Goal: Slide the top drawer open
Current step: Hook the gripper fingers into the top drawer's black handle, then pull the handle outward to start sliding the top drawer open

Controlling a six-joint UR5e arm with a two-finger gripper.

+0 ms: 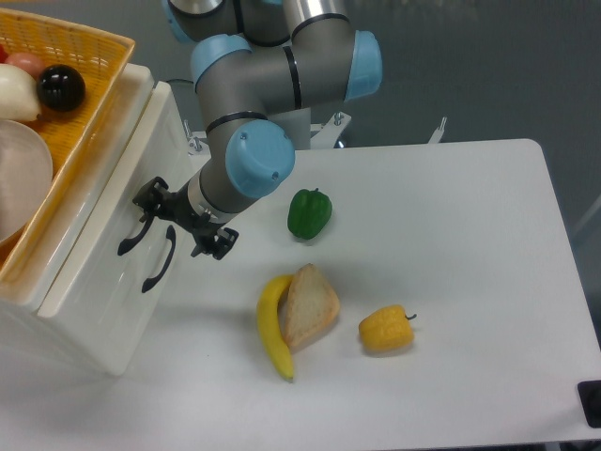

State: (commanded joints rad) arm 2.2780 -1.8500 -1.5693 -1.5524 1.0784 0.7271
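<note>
The white cabinet stands at the left. The top drawer (99,211) is the upper front panel, and its curved black handle (134,233) sits just left of the lower drawer's handle (160,259). Both drawer fronts look about level with each other. My gripper (178,223) is right at the handles, pointing at the cabinet front. Its black fingers are spread apart, one (150,196) by the upper end of the top handle and the other (216,242) to the right of the lower handle. I cannot see either finger closed on a handle.
A yellow basket (89,47) with a black ball, a bowl and other items sits on the cabinet. A green pepper (309,213), a banana (273,329), a bread slice (309,305) and a yellow pepper (386,329) lie on the white table (470,235).
</note>
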